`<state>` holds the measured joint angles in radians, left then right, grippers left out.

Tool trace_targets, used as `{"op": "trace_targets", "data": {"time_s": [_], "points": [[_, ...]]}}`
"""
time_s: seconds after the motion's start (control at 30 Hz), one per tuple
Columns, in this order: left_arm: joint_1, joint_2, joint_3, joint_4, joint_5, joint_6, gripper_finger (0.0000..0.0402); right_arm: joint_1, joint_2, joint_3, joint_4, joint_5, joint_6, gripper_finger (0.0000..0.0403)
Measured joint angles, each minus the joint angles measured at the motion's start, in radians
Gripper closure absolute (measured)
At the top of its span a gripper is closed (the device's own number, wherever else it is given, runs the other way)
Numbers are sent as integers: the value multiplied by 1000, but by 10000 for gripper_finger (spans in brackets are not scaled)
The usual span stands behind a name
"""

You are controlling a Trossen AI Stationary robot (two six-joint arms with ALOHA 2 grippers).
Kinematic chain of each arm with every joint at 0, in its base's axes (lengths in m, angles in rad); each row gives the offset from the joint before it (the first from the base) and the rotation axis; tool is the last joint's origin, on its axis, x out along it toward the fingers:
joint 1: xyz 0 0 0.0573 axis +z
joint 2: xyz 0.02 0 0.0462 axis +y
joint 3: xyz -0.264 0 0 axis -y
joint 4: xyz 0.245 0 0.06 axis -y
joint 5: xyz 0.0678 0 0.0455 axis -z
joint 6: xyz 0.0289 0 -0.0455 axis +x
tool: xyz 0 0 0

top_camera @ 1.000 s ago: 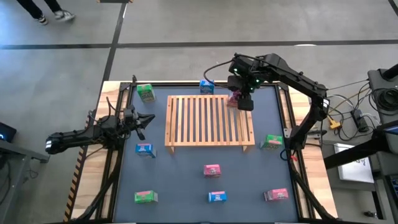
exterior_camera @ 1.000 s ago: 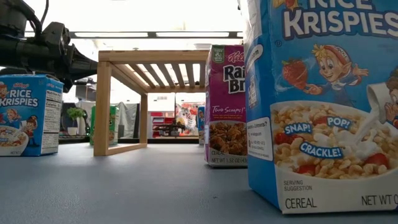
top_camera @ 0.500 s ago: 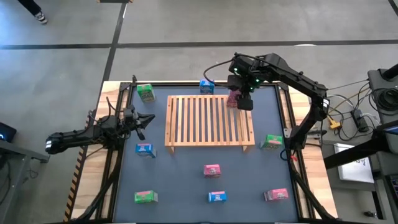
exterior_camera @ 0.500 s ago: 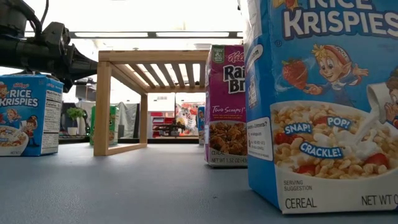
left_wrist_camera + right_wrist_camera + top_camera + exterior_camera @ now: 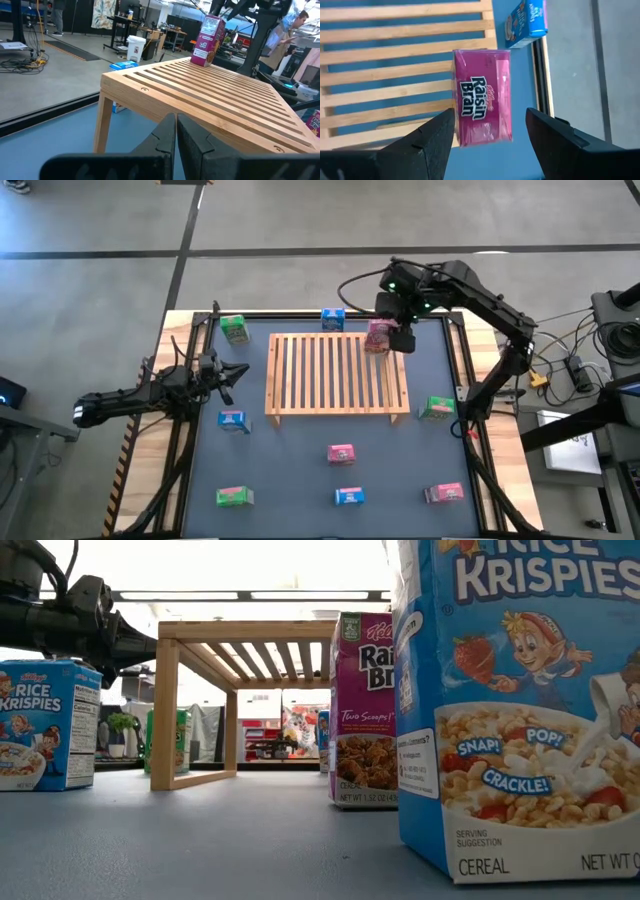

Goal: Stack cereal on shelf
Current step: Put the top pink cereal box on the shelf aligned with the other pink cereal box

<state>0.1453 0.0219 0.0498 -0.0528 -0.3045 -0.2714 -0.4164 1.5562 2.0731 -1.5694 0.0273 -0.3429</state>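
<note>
1. Pink cereal box (image 5: 378, 336) stands upright on the wooden shelf (image 5: 335, 372), at its far right corner, its long side pointing up.
2. Right gripper (image 5: 490, 132) is above the box with its fingers wide apart, holding nothing.
3. Left gripper (image 5: 233, 371) waits by the table's (image 5: 300, 470) left edge, fingers closed together and empty.
4. Blue box (image 5: 333, 319) sits on the table just behind the shelf; other small boxes stand around.
5. Shelf top is thin flat slats with gaps.
</note>
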Motion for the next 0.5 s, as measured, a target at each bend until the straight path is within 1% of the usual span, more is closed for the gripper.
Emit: {"op": "trace_targets", "data": {"time_s": [0.1, 0.17, 0.23, 0.27, 0.33, 0.4, 0.5], "points": [[0, 0, 0, 0, 0, 0, 402, 0, -40, 0, -1, 0, 6, 172], [0, 0, 0, 0, 0, 0, 402, 0, -80, 0, 7, -7, 44, 175], [0, 0, 0, 0, 0, 0, 402, 0, -139, -10, 48, -43, 70, 178], [0, 0, 0, 0, 0, 0, 402, 0, -178, -25, 91, -82, 72, 180], [0, 0, 0, 0, 0, 0, 402, 10, -274, -80, 242, -171, 69, 182], [0, 0, 0, 0, 0, 0, 402, 40, -375, -167, 427, -230, 52, 183], [0, 0, 0, 0, 0, 0, 402, 119, -525, -355, 685, -237, 44, 183]]}}
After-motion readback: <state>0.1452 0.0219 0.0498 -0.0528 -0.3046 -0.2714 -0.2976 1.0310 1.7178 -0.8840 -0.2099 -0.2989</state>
